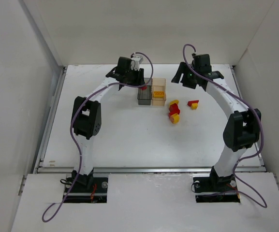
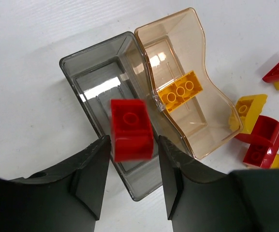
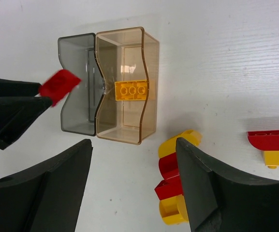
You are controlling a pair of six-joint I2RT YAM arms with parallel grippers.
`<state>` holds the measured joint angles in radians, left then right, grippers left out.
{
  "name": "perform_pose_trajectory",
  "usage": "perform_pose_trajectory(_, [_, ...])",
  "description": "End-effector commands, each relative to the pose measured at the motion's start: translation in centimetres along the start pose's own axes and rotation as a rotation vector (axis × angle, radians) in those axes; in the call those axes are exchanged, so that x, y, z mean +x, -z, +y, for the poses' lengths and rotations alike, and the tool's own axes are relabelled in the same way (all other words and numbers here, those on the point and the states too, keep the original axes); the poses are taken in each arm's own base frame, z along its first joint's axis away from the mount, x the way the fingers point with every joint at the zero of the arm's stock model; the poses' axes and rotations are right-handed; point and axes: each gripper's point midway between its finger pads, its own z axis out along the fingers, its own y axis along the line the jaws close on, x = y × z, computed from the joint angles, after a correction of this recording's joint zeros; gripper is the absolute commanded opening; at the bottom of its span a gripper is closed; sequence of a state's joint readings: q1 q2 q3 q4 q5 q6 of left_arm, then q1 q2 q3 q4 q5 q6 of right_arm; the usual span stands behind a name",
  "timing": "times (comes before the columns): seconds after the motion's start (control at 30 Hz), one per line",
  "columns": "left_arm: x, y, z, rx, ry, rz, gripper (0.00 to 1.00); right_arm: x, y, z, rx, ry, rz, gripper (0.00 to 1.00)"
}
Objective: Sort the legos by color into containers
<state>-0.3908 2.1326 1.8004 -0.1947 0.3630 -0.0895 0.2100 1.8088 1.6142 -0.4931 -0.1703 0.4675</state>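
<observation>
Your left hand (image 2: 132, 145) over grey bin (image 2: 88, 59), jaws narrow either side of red lego (image 2: 132, 129); gripped or loose, can't tell. Yellow lego (image 2: 180, 91) lies in amber bin (image 2: 204, 72), hence red here. Right hand (image 3: 133, 142) wide, empty.

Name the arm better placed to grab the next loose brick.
Right. The right gripper is open and empty near the loose bricks; the left gripper is busy with a red brick above the grey bin.

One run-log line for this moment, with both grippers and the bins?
left gripper: red brick between jaws over grey bin, grip unclear | right gripper: open, empty | amber bin: one yellow brick
</observation>
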Motion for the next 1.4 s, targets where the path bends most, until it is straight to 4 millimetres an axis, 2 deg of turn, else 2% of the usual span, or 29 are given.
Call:
perform_pose_trajectory(0.0, [-1.9, 0.8, -0.7, -0.002, 0.013, -0.033, 0.41, -1.8, 2.1, 0.7, -0.013, 0.033, -0.074, 0.75])
perform_pose_trajectory(0.17, [-1.4, 0.6, -1.9, 0.020, 0.005, -0.017, 0.49, -2.0, 2.4, 0.1, 0.001, 0.036, -0.082, 0.77])
perform_pose_trajectory(0.23, [-1.6, 0.8, -1.9, 0.019, 0.006, -0.015, 0.49, -2.1, 2.8, 0.1, 0.001, 0.046, -0.084, 0.78])
perform_pose_trajectory(0.33, [-1.9, 1.2, -2.3, 0.030, 0.007, -0.008, 0.47, -2.6, 3.5, -1.1, 0.035, 0.042, -0.101, 0.81])
perform_pose_trajectory(0.37, [-3.2, 1.9, -2.8, 0.035, -0.001, -0.032, 0.47, -2.7, 3.5, -2.4, 0.063, 0.028, -0.104, 0.83])
perform_pose_trajectory(0.4, [-3.2, 2.2, -2.8, 0.033, -0.015, -0.024, 0.47, -2.6, 3.7, -3.2, 0.076, 0.018, -0.103, 0.84])
perform_pose_trajectory(0.47, [-4.8, 3.6, -3.9, 0.044, -0.078, -0.053, 0.47, -2.1, 4.2, -5.3, 0.116, -0.012, -0.088, 0.85])
perform_pose_trajectory(0.5, [-5.6, 4.3, -4.3, 0.055, -0.102, -0.070, 0.47, -2.9, 4.9, -7.5, 0.157, -0.042, -0.111, 0.86])
perform_pose_trajectory(0.53, [-5.7, 4.9, -4.4, 0.054, -0.124, -0.066, 0.47, -1.7, 4.8, -9.2, 0.191, -0.066, -0.077, 0.86])
perform_pose_trajectory(0.57, [-6.6, 6.3, -4.8, 0.054, -0.183, -0.085, 0.47, -1.8, 5.6, -11.4, 0.262, -0.070, -0.084, 0.86])
perform_pose_trajectory(0.6, [-7.2, 7.0, -5.0, 0.054, -0.216, -0.103, 0.47, -1.2, 5.6, -12.4, 0.304, -0.059, -0.073, 0.86])
perform_pose_trajectory(0.63, [-6.9, 7.7, -5.1, 0.052, -0.238, -0.091, 0.47, -0.7, 5.7, -13.4, 0.350, -0.045, -0.063, 0.86])
perform_pose_trajectory(0.67, [-7.1, 8.4, -5.2, 0.051, -0.272, -0.102, 0.47, 0.5, 5.6, -14.7, 0.398, -0.010, -0.017, 0.88])
perform_pose_trajectory(0.7, [-7.3, 9.8, -6.4, 0.070, -0.316, -0.110, 0.47, 0.7, 5.4, -15.2, 0.414, 0.009, -0.008, 0.88])
perform_pose_trajectory(0.73, [-6.9, 10.3, -6.2, 0.066, -0.385, -0.100, 0.47, 1.6, 5.2, -15.7, 0.424, 0.026, 0.026, 0.88])
perform_pose_trajectory(0.77, [-6.5, 10.9, -6.2, 0.065, -0.415, -0.088, 0.47, 2.3, 5.0, -15.7, 0.408, 0.043, 0.050, 0.86])
perform_pose_trajectory(0.8, [-7.0, 12.1, -6.7, 0.073, -0.445, -0.105, 0.48, 2.7, 4.6, -15.8, 0.393, 0.074, 0.076, 0.82])
perform_pose_trajectory(0.83, [-6.6, 12.2, -7.1, 0.080, -0.464, -0.094, 0.48, 3.7, 4.0, -15.8, 0.367, 0.082, 0.112, 0.76])
perform_pose_trajectory(0.93, [-6.5, 12.7, -6.9, 0.067, -0.484, -0.087, 0.48, 4.9, 3.3, -16.3, 0.356, 0.110, 0.157, 0.60])
perform_pose_trajectory(1.0, [-6.0, 12.7, -6.8, 0.068, -0.472, -0.076, 0.48, 5.7, 2.6, -16.7, 0.356, 0.111, 0.201, 0.60])
perform_pose_trajectory(1.03, [-6.3, 12.7, -6.8, 0.059, -0.460, -0.087, 0.48, 6.2, 2.4, -17.1, 0.359, 0.130, 0.227, 0.65])
perform_pose_trajectory(1.07, [-5.9, 12.5, -6.6, 0.059, -0.456, -0.077, 0.48, 6.1, 2.1, -16.5, 0.343, 0.145, 0.239, 0.68])
perform_pose_trajectory(1.1, [-6.1, 12.9, -6.8, 0.059, -0.447, -0.085, 0.48, 6.9, 1.7, -16.2, 0.346, 0.156, 0.264, 0.70])
perform_pose_trajectory(1.23, [-5.7, 12.7, -6.8, 0.060, -0.433, -0.076, 0.48, 8.0, 0.1, -16.8, 0.409, 0.221, 0.318, 0.73])
perform_pose_trajectory(1.27, [-5.6, 12.9, -6.8, 0.060, -0.433, -0.076, 0.48, 7.5, -0.2, -16.2, 0.397, 0.243, 0.301, 0.73])
perform_pose_trajectory(1.37, [-5.2, 12.8, -6.7, 0.060, -0.430, -0.066, 0.48, 7.1, -1.3, -16.5, 0.402, 0.238, 0.276, 0.73])
